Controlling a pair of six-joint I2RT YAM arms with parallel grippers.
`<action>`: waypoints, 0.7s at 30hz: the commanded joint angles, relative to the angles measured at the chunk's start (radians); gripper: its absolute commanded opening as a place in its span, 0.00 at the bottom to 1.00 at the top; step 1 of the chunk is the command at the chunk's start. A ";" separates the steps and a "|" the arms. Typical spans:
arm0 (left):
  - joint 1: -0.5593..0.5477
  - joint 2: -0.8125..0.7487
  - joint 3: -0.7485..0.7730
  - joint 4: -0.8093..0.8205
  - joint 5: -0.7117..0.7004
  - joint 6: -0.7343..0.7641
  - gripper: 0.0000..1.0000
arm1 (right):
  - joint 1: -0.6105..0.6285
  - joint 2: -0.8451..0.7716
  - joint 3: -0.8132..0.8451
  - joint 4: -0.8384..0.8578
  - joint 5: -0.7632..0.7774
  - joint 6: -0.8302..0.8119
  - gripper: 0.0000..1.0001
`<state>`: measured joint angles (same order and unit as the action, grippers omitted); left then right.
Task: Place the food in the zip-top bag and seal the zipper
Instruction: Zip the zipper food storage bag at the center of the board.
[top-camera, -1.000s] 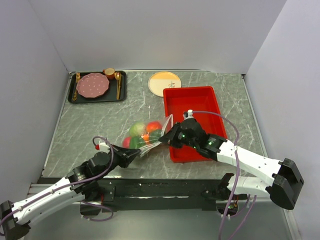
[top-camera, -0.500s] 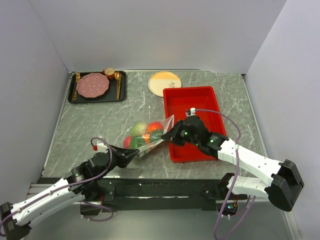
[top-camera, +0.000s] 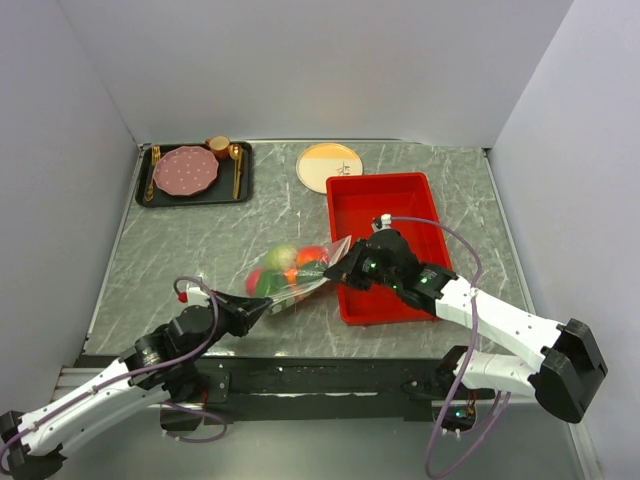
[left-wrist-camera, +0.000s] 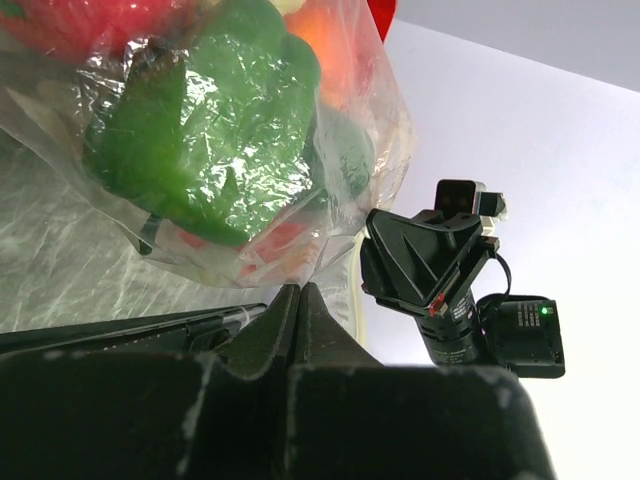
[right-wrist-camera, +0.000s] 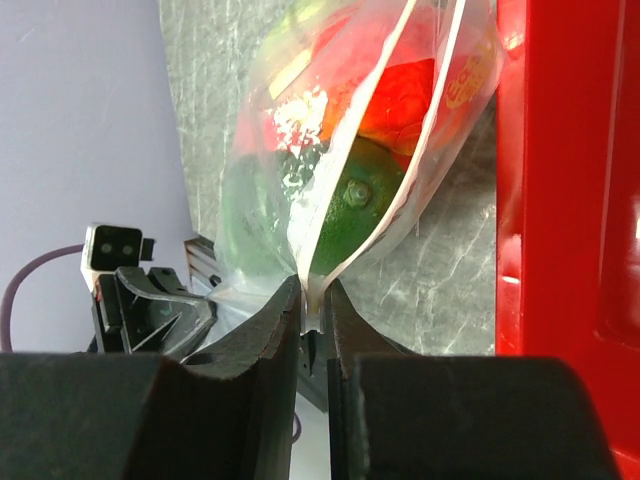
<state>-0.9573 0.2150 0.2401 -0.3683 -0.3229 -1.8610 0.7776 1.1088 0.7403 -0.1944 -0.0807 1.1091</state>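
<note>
The clear zip-top bag (top-camera: 292, 274) holds the food: a light green piece (top-camera: 281, 257), red (top-camera: 311, 254), orange and dark green (top-camera: 270, 284) ones. It is stretched between my grippers just left of the red tray. My left gripper (top-camera: 264, 309) is shut on the bag's near corner (left-wrist-camera: 300, 287); a green pepper (left-wrist-camera: 200, 140) fills that view. My right gripper (top-camera: 341, 271) is shut on the end of the zipper (right-wrist-camera: 437, 110). Its two pale strips spread apart above the jaws, with a dark green lime (right-wrist-camera: 350, 205) and a red piece (right-wrist-camera: 400, 95) between them.
The red tray (top-camera: 400, 205) lies right of the bag, its wall close to my right gripper (right-wrist-camera: 312, 300). A yellow-rimmed plate (top-camera: 330, 166) sits behind it. A black tray (top-camera: 145, 195) with a pink plate, cup and cutlery is at the back left.
My left gripper has drawn back a little toward the near left with the bag's corner. My right gripper has shifted slightly toward the tray. The bag is pulled tauter between them.
</note>
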 joint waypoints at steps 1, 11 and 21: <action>0.006 -0.008 0.045 -0.086 -0.090 0.013 0.01 | -0.035 0.005 0.028 -0.007 0.084 -0.037 0.06; 0.006 -0.019 0.106 -0.196 -0.154 0.028 0.01 | -0.078 0.043 0.070 -0.023 0.062 -0.098 0.07; 0.006 -0.048 0.120 -0.254 -0.180 0.013 0.01 | -0.112 0.097 0.111 -0.034 0.058 -0.141 0.06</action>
<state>-0.9577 0.1883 0.3099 -0.5209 -0.4046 -1.8481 0.7151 1.1927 0.8009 -0.1967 -0.1108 1.0271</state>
